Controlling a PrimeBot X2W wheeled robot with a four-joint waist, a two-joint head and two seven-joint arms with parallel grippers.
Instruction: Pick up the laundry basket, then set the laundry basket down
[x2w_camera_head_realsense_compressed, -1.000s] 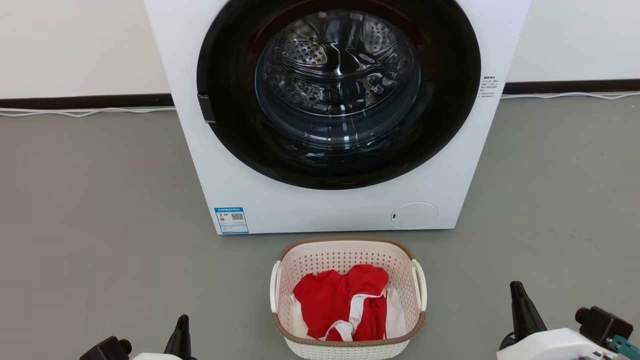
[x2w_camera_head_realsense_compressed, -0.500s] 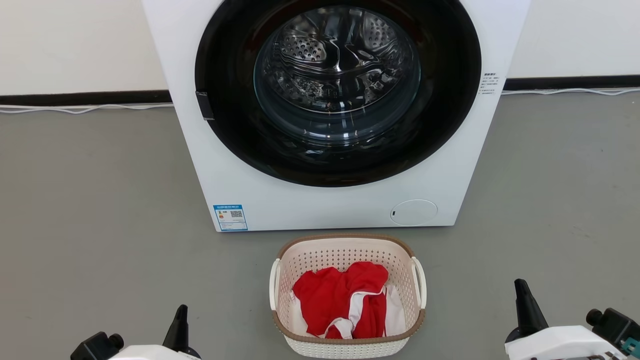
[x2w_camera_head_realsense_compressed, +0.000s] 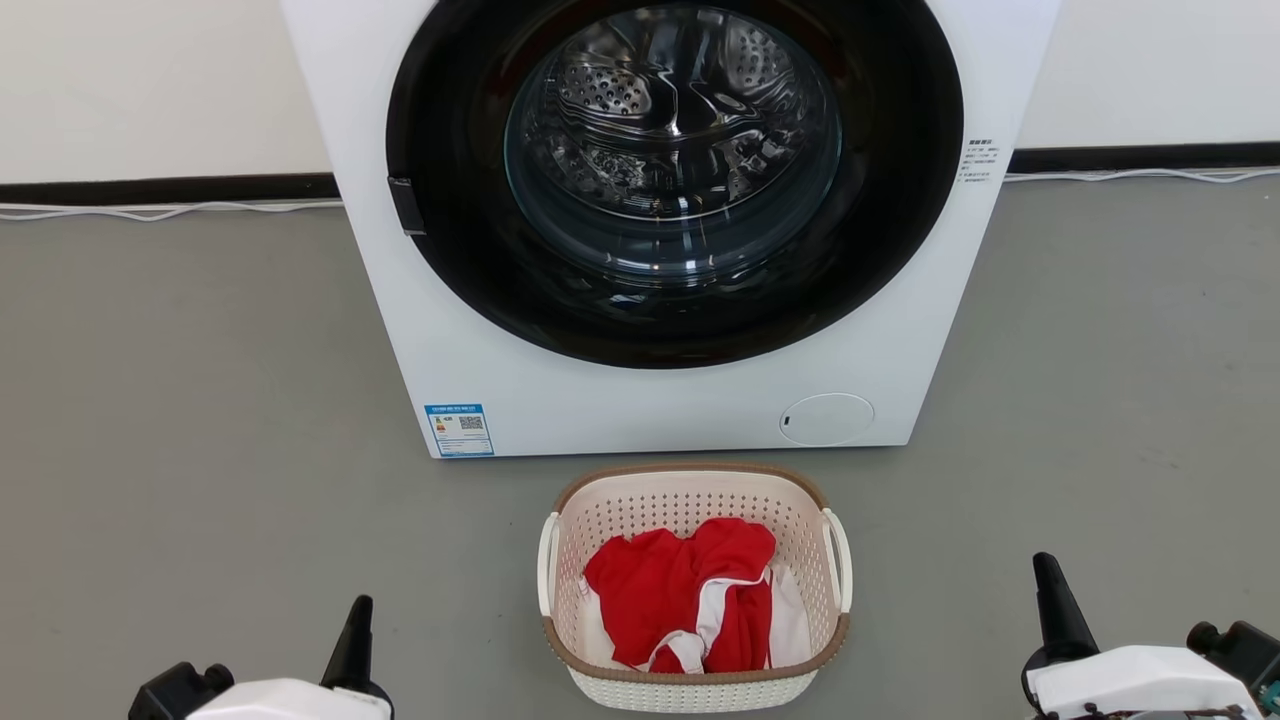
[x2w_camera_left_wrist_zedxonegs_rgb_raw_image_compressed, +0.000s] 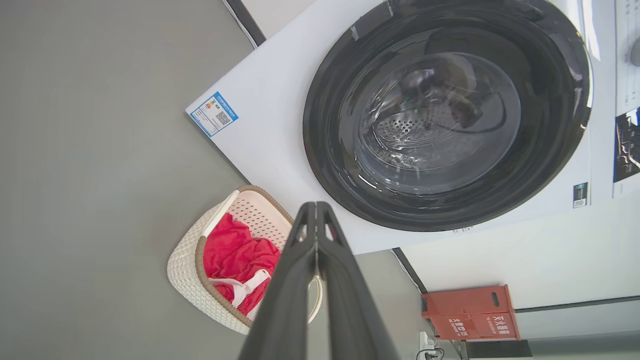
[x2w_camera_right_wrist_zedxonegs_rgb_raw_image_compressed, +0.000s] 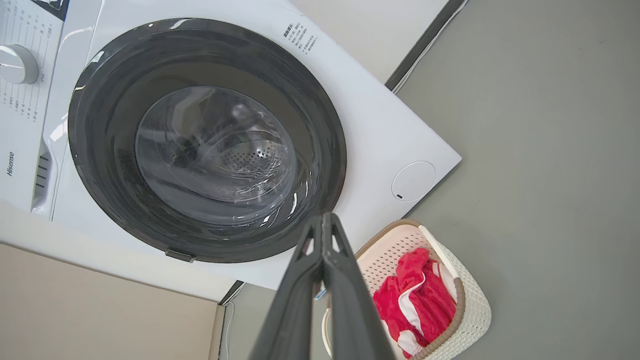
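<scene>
The laundry basket (x2w_camera_head_realsense_compressed: 690, 506) stands on the grey floor just in front of the washing machine, cream-white and perforated with a brown rim band and white side handles. Red and white clothes (x2w_camera_head_realsense_compressed: 680, 590) lie crumpled inside it. My left gripper (x2w_camera_head_realsense_compressed: 358, 603) sits low at the basket's left, well apart from it, its fingers pressed together and holding nothing. My right gripper (x2w_camera_head_realsense_compressed: 1045, 560) sits low at the basket's right, also shut and empty. The left wrist view has the left gripper (x2w_camera_left_wrist_zedxonegs_rgb_raw_image_compressed: 316, 205) in front of the basket (x2w_camera_left_wrist_zedxonegs_rgb_raw_image_compressed: 185, 270). In the right wrist view, the right gripper (x2w_camera_right_wrist_zedxonegs_rgb_raw_image_compressed: 325, 216) is beside the basket (x2w_camera_right_wrist_zedxonegs_rgb_raw_image_compressed: 475, 305).
A white front-loading washing machine (x2w_camera_head_realsense_compressed: 480, 330) with a dark round door (x2w_camera_head_realsense_compressed: 670, 180), shut, stands right behind the basket. A pale cable (x2w_camera_head_realsense_compressed: 170, 210) runs along the wall's dark skirting. An orange-red box (x2w_camera_left_wrist_zedxonegs_rgb_raw_image_compressed: 470, 312) stands by the wall. Grey floor spreads left and right of the basket.
The whole picture has slid up slightly, so the camera has moved. Both grippers sit a little higher in the picture, the left more so. The basket keeps its place before the machine.
</scene>
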